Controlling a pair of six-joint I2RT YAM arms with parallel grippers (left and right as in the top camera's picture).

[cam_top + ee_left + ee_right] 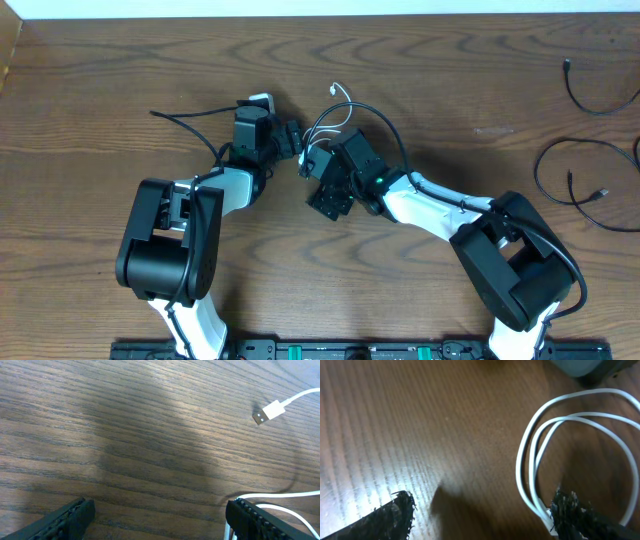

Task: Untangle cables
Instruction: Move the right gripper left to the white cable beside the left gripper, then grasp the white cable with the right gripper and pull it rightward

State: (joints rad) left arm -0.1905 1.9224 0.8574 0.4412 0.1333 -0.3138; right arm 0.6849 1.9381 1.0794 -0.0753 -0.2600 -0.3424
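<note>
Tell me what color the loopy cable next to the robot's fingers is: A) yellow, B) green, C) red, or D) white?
D: the white cable lies in loops on the brown table, and its plug is white too.

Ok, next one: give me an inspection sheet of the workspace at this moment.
Surface: wooden table, bare wood grain.
Job's things: white cable looped by both grippers, USB plug lying free; black cables apart at the right edge.
Clutter: nothing seen.
Grippers: left gripper and right gripper open, white cable beside one finger of each.
Cables: black arm cable arcs over the right arm.
Surroundings: black rail along the near edge.
</note>
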